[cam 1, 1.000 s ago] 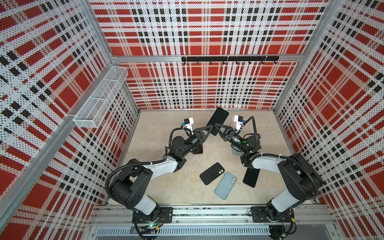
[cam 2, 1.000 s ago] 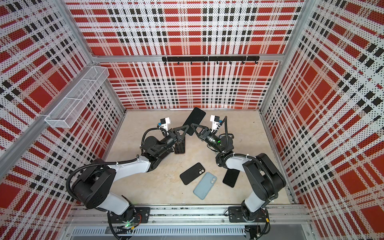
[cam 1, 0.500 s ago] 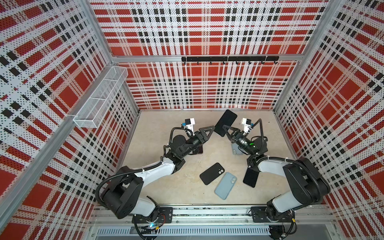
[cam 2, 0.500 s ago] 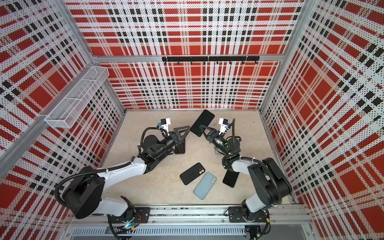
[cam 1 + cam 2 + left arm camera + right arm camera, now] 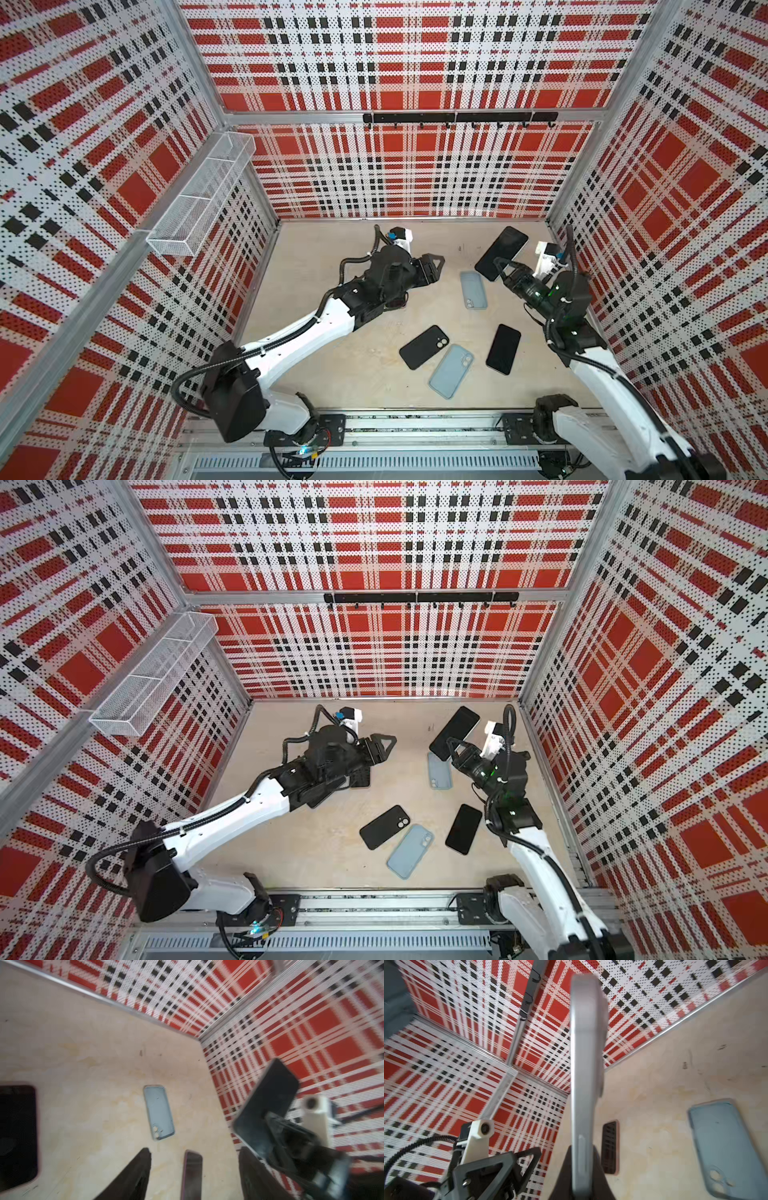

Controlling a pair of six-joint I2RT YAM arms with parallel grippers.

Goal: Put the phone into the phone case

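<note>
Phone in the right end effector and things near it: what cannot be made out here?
- phone: its lower end is covered by the right end effector in both top views; the right wrist view shows mostly its grey edge.
- dark flat thing: mostly under the left arm in a top view; phone or case, I cannot tell.
- blue case: cut off by the edge of the right wrist view.
- left wrist view: blurred throughout.

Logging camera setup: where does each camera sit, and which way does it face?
Top views: above the arm bases, looking down onto the table; both arms show.
Left wrist: left arm, facing the blue case past the open left gripper.
Right wrist: right arm, looking along the phone held by the right gripper.
Shared: both wrist views show that case.
</note>
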